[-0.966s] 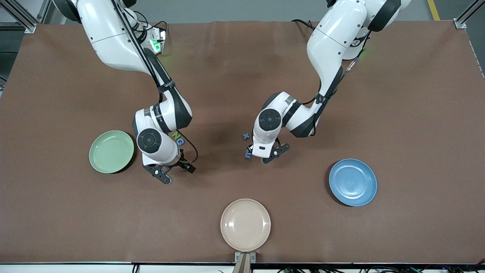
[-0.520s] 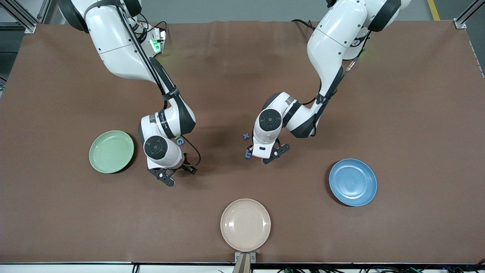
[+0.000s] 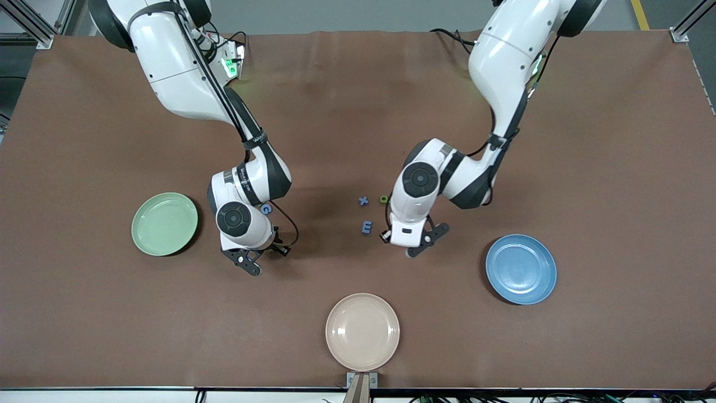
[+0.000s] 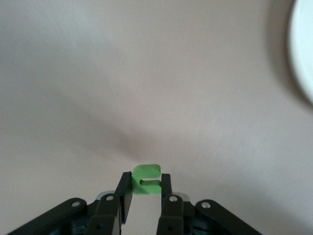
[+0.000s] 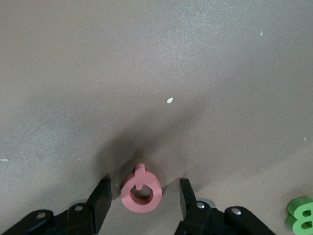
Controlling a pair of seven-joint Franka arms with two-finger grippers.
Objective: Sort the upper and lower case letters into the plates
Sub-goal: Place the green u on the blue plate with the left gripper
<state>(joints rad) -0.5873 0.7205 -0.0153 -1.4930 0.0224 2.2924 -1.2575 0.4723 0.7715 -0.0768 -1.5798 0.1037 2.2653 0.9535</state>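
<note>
The mint green plate lies toward the right arm's end and the blue plate toward the left arm's end. Both show no letters. My left gripper is shut on a small green letter over the table between a blue m and the blue plate. In its wrist view the gripper pinches the letter at the fingertips. My right gripper is open, low beside the green plate, with a pink Q lying flat between its fingers. In the front view that gripper hides the Q.
A cream-beige plate lies at the table's edge nearest the front camera. A blue G peeks from under the right arm. A blue x and a small green letter lie mid-table. Another green letter lies near the right gripper.
My left gripper has moved toward the blue plate with the green letter, uncovering the blue m and another letter. My right arm moved down, covering the green letter beside the G.
</note>
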